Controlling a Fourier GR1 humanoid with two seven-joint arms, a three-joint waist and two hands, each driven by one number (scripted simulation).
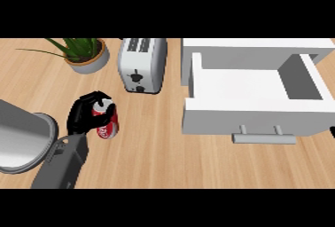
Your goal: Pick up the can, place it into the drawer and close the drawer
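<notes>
Grey left forearm enters from the lower left of the frame, beside a large metal pot (23, 142) at the left edge. Left hand (83, 113) sits left of centre, fingers curled round the red can (107, 122), which stands on the wooden counter (170, 159). White drawer (255, 116) stands pulled open at right, handle facing the lower edge. Toaster (142, 64) upper centre, potted plant (85, 53) upper left. Right hand barely shows at the right edge (332, 132); cannot tell its fingers.
</notes>
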